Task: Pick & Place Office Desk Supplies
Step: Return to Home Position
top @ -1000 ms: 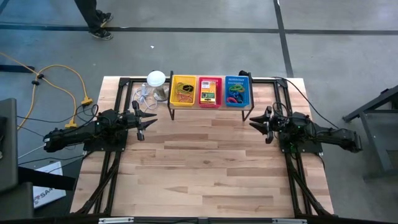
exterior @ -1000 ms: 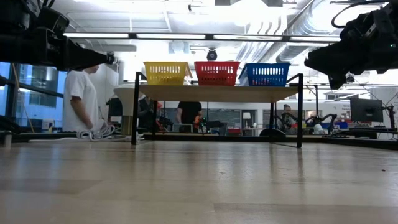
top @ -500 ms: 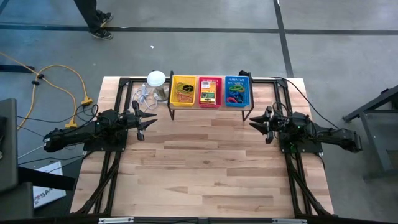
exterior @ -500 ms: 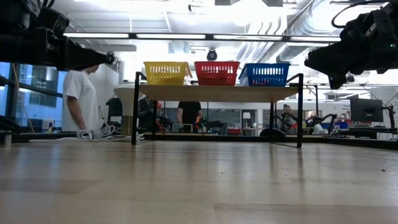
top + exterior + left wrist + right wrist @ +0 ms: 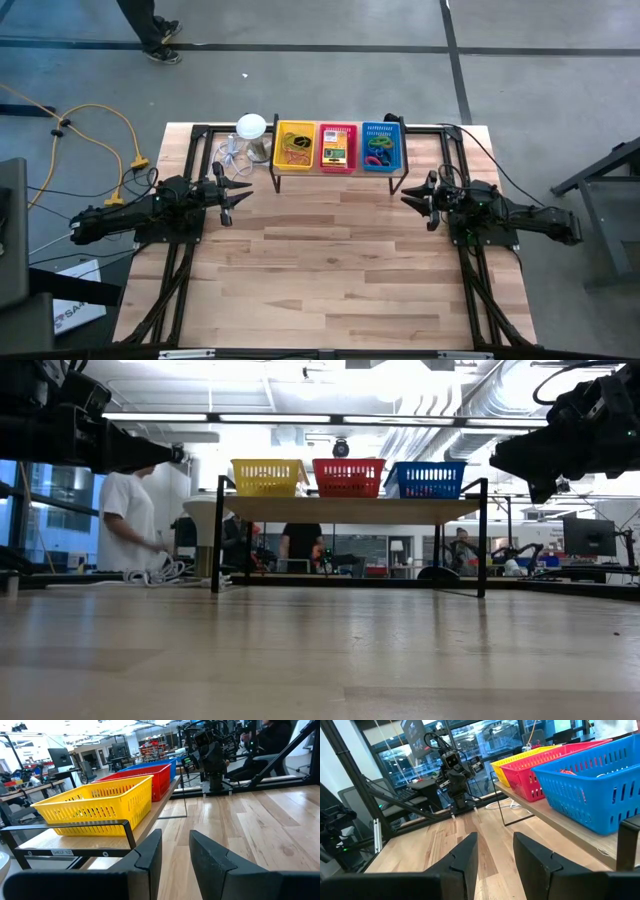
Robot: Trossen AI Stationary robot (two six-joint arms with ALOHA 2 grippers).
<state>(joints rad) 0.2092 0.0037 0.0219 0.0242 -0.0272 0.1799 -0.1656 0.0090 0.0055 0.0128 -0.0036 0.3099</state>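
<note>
Already sorted: three filled bins stand on the shelf, and both arms are parked at the table's sides.

Thin rubber bands [image 5: 294, 150] lie in the yellow bin [image 5: 294, 133], card boxes [image 5: 336, 152] in the red bin [image 5: 336, 131] and bright rings [image 5: 378, 150] in the blue bin [image 5: 379, 130]. The bins sit side by side, left to right, on the shelf [image 5: 350, 510] at the far edge of the table [image 5: 340, 280]. The left gripper [image 5: 175, 834] hovers near the shelf's left end and the right gripper [image 5: 495, 836] near its right end. Each has its fingers a little apart and holds nothing. To finish well, I judge each arm should draw straight back, raised off the wood, without sweeping toward the bins. A small white sticker [image 5: 52, 852] on the shelf's rail carries print too small to read. No brand is legible on the boxes.
</note>
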